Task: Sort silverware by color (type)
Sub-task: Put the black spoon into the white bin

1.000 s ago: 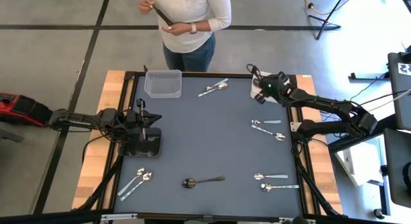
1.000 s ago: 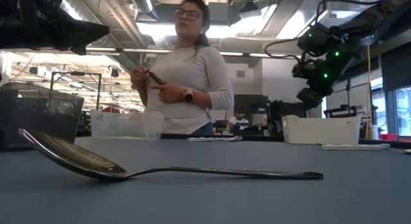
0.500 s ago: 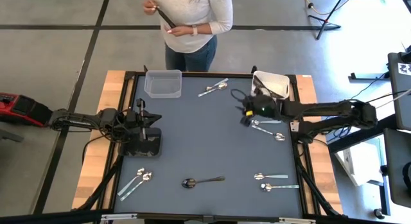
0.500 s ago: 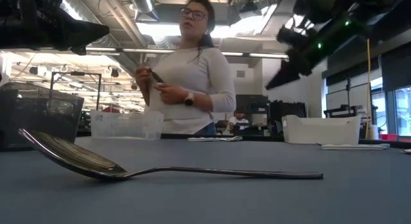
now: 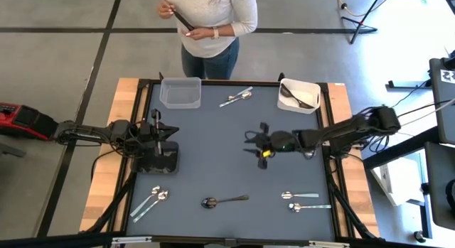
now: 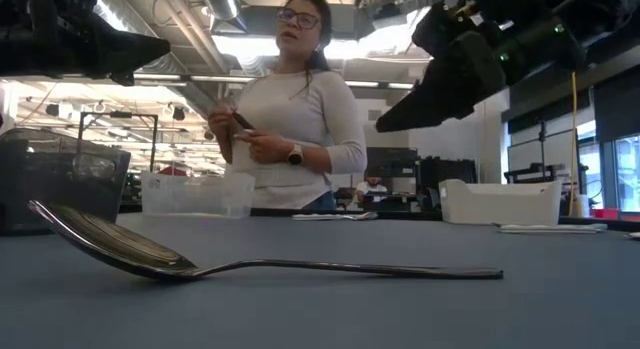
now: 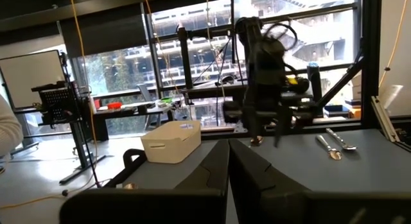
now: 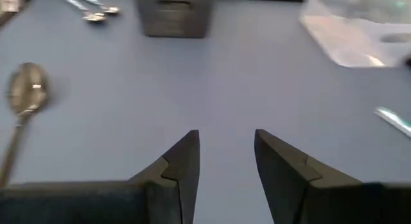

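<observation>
Two risks stood out while the right pincer (image 5: pixel 261 150) hung over the middle of the blue-grey table (image 5: pixel 213 163), its dark fingers (image 8: pixel 182 166) spread apart with nothing between them. First, the nearest piece of silverware, a dark grey long-handled spoon (image 5: pixel 223 200), lay flat on the mat toward the front edge from the pincer; a descent aimed even slightly off the thin handle would probably let the fingers skid on the mat and push the spoon away. Second, the shiny silver spoons lay in touching pairs, one pair (image 5: pixel 304 200) to the right-front of the pincer, another (image 5: pixel 152 200) far toward the left-front corner, and a third (image 5: pixel 237 98) beyond it near the back edge. Closing on one of a pair could drag its neighbour along, so a mixed load might end in the wrong bin.

Behind the pincer to its right sat a white rectangular plastic bin (image 5: pixel 298 96) that held dark utensils. Farther to the left along the back edge sat a clear rectangular plastic tub (image 5: pixel 180 92); nothing could be made out inside it. The left pincer (image 5: pixel 158 138), pressed together, rested at the left side over a black plastic box (image 5: pixel 158 160), whose contents could not be told.
</observation>
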